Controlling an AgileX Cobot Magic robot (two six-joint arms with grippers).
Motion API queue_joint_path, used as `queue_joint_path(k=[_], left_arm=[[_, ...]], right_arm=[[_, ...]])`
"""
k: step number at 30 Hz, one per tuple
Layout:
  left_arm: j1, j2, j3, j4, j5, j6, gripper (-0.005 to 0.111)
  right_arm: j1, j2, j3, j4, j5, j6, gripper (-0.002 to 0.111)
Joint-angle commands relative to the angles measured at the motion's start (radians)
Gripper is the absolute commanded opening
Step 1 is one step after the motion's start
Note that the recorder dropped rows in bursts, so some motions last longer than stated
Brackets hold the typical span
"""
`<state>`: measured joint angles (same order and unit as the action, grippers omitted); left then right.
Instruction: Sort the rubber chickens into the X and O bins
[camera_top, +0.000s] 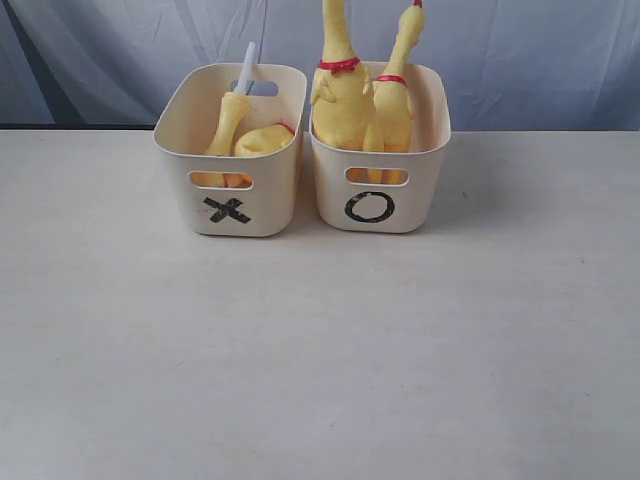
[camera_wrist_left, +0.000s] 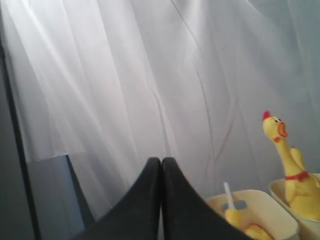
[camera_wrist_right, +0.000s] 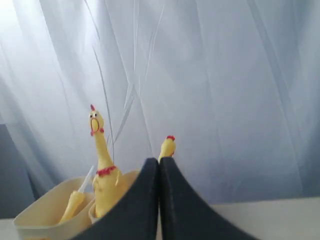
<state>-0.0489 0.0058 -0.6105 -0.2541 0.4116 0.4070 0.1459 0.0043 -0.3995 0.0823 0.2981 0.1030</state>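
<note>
Two cream bins stand side by side at the table's back. The X bin (camera_top: 262, 205) holds a yellow limb with a white tube (camera_top: 231, 121) and a headless chicken body (camera_top: 265, 139). In the O bin (camera_top: 405, 205), two whole long-necked chickens stand upright, a taller one (camera_top: 340, 90) and a smaller one (camera_top: 395, 95). Neither arm shows in the exterior view. My left gripper (camera_wrist_left: 161, 160) is shut with nothing in it, raised away from the bins. My right gripper (camera_wrist_right: 159, 160) is likewise shut and empty, and part of the smaller chicken (camera_wrist_right: 167, 147) is hidden behind it.
A pale curtain (camera_top: 520, 50) hangs behind the table. The white tabletop (camera_top: 320, 360) stretches in front of the bins. A dark post (camera_wrist_left: 17, 145) stands at the curtain's edge in the left wrist view.
</note>
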Motion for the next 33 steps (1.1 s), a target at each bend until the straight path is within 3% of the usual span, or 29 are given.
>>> queue_joint_path(k=[1,6,19,27,33], left_arm=[[0.034,-0.006,0.140,0.073,-0.307,-0.007,0.000],[0.068,-0.006,0.289,0.121,-0.498,-0.007,0.000],[0.066,-0.006,0.599,0.230,-0.532,-0.007,0.000],[0.066,-0.006,0.611,0.230,-0.505,-0.007,0.000],[0.066,-0.006,0.611,0.230,-0.421,-0.007,0.000]], right_arm=[[-0.006,-0.004,0.090,-0.033,-0.225,-0.006,0.000],[-0.006,-0.004,0.189,-0.033,-0.336,-0.006,0.000],[-0.006,-0.004,0.399,-0.082,-0.334,-0.006,0.000],[-0.006,-0.004,0.399,-0.082,-0.256,-0.006,0.000],[-0.006,-0.004,0.399,-0.103,-0.081,-0.006,0.000]])
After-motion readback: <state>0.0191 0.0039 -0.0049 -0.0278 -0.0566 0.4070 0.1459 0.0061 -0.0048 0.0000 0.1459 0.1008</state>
